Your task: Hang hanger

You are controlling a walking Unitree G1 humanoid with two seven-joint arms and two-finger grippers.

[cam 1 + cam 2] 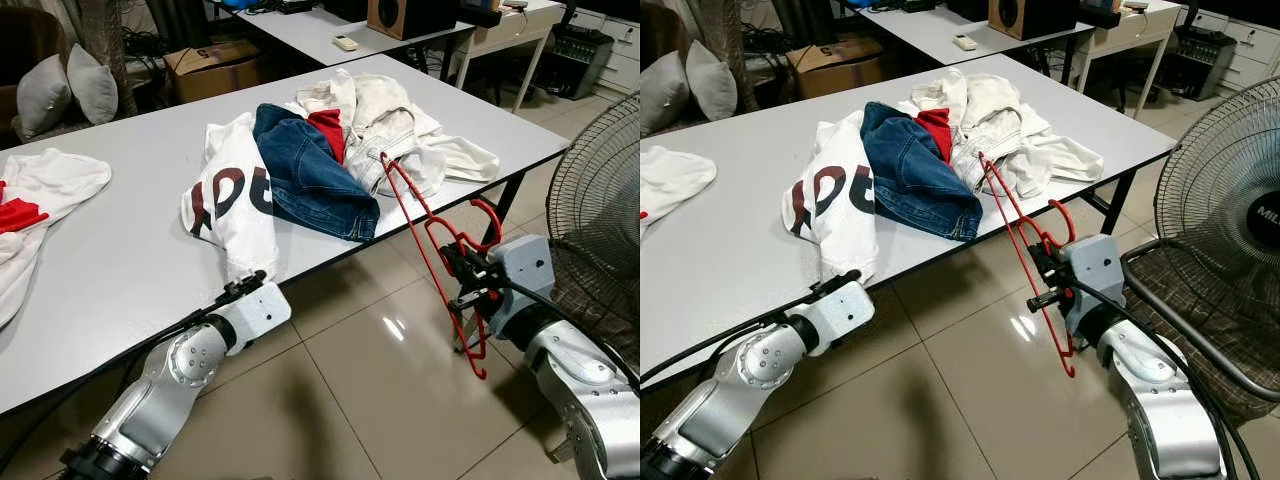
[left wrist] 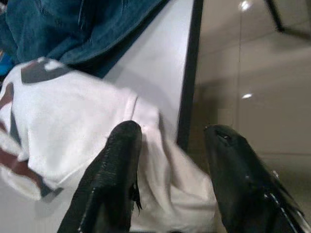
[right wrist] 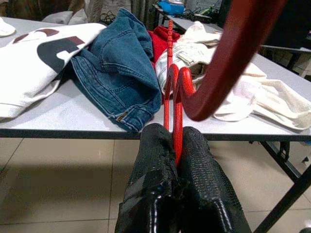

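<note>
A red wire hanger (image 1: 430, 235) is held in the air just off the table's front right edge, and my right gripper (image 1: 462, 268) is shut on it near the hook. In the right wrist view the two fingers (image 3: 155, 160) pinch the hanger's red neck (image 3: 175, 116). My left gripper (image 1: 243, 285) sits at the table's front edge, open, with its fingers (image 2: 114, 165) on either side of the hem of a white T-shirt (image 1: 235, 195) printed with dark letters. The shirt's hem hangs over the table edge.
On the grey table (image 1: 120, 270) lie blue jeans (image 1: 310, 170), a red cloth and cream garments (image 1: 390, 130), and another white-and-red shirt (image 1: 40, 200) at far left. A standing fan (image 1: 1230, 220) is close on the right. Tiled floor lies below.
</note>
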